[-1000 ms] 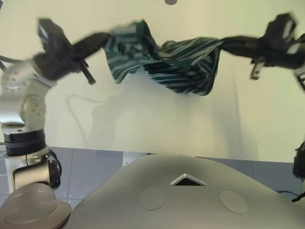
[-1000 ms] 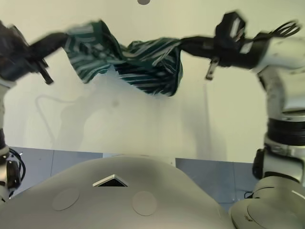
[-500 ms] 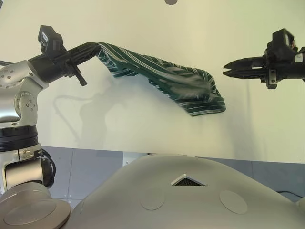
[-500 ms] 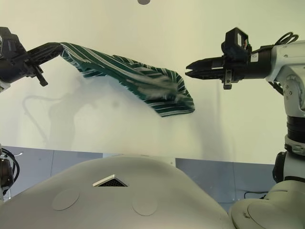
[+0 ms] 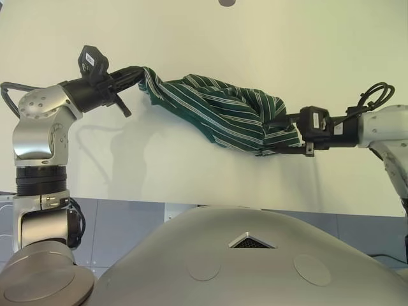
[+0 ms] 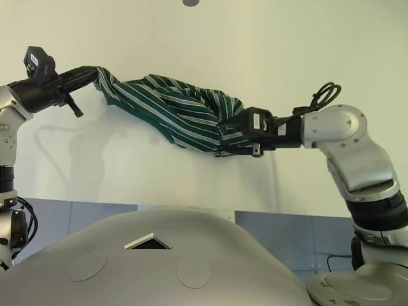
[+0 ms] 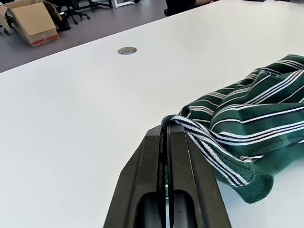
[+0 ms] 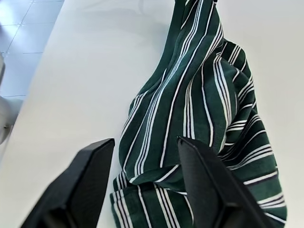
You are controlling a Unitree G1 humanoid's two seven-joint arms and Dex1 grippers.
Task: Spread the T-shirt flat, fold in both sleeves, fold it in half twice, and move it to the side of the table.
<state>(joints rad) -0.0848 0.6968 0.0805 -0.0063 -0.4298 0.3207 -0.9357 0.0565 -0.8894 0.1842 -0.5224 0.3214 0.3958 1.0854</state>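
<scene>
The green, white-striped T-shirt is bunched in a long roll over the white table. My left gripper is shut on the ribbed edge at the shirt's left end, and the left wrist view shows its fingers pressed together on that edge. At the shirt's right end, my right gripper is pushed into the cloth. In the right wrist view its fingers stand open, with striped cloth lying between them.
A round cable hole sits in the table's far part. Past the far edge are a cardboard box and chair legs on the floor. The table's near edge borders grey floor tiles.
The right gripper let go of the shirt's right end, drew away open, then came back left into the cloth. The left gripper moved inward, and the shirt dropped into a bunched roll.
</scene>
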